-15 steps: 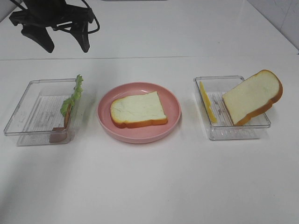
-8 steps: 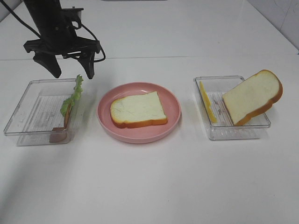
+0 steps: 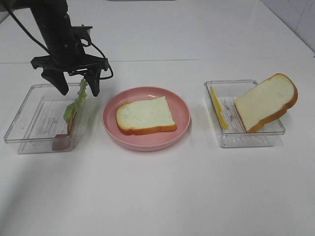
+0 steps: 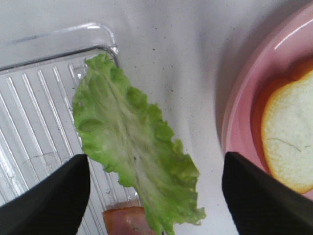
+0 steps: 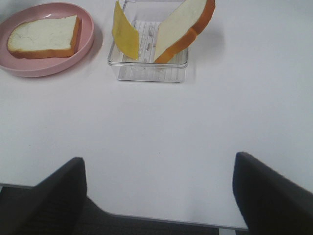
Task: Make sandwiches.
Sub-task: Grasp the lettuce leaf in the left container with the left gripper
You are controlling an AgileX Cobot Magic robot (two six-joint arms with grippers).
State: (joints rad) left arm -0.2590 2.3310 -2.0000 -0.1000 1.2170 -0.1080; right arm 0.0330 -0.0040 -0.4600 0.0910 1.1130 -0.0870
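Note:
One bread slice [image 3: 146, 115] lies flat on the pink plate [image 3: 182, 129] at the table's middle; it also shows in the right wrist view [image 5: 44, 35]. A green lettuce leaf [image 3: 77, 101] leans on the right wall of the left clear tray [image 3: 29, 118], with a reddish meat slice [image 3: 72, 123] under it. My left gripper [image 3: 78, 89] is open, its fingers straddling the top of the lettuce [image 4: 132, 152] just above it. A second bread slice [image 3: 267, 101] and a yellow cheese slice [image 3: 218, 114] lean in the right tray [image 3: 246, 140]. My right gripper [image 5: 156, 196] is open and empty near the table's front edge, out of the high view.
The white table [image 3: 157, 191] carries only the two trays and the plate. The plate's rim [image 4: 234, 117] lies close to the right of the left gripper. The table's front edge [image 5: 146, 220] lies just under the right gripper.
My left arm has come straight down over the left tray, and its open fingers now straddle the top of the lettuce. Nothing else has moved.

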